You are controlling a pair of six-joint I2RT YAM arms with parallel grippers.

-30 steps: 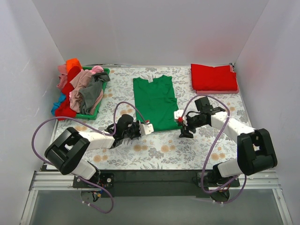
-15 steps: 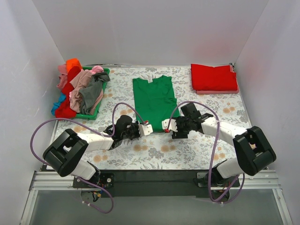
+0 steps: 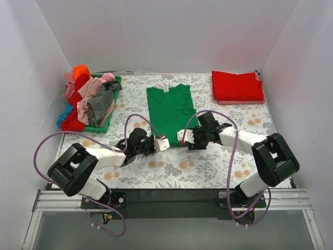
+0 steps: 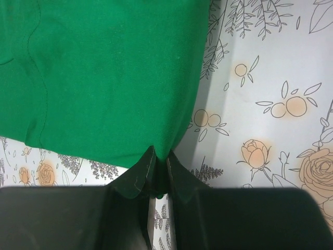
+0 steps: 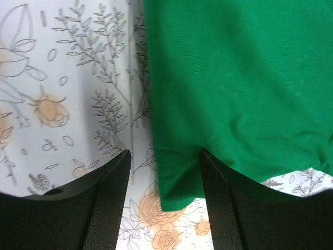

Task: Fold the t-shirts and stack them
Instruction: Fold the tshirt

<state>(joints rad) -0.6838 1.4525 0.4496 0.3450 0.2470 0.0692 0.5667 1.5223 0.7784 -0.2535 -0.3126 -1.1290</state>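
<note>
Green shirt (image 3: 170, 109) lay flat on the floral cloth (image 3: 156, 174) at the middle of the desk (image 3: 250, 172), collar toward the far edge and hem toward the near edge, its outline a narrow rectangle. Both arms reached in low from the near edge and met at the hem.

Left gripper (image 3: 162, 141) was at the hem's left corner. In the left wrist view the left gripper (image 4: 157, 167) was clenched on the shirt (image 4: 104, 78): the dark fingers (image 4: 136, 179) stood pressed together with a small peak of green fabric pinched between them, and the cloth (image 4: 270, 104) showed to the right.

Right gripper (image 3: 182, 138) was at the hem's right corner. In the right wrist view the right gripper (image 5: 164, 177) was released, jaws apart. Its fingers (image 5: 112, 192) straddled the corner of the shirt (image 5: 234, 78), so that green fabric lay between them and over the cloth (image 5: 67, 104). Whether the fingers touched the fabric could not be told.

Red shirt (image 3: 238, 86) lay folded at the far right corner, well apart from the green one, with a pink edge showing beneath it. Basket (image 3: 99, 128) stood at the far left corner, holding a loose heap (image 3: 88, 99) of red, orange, pink, grey and blue shirts that spilled over its rim.
</note>
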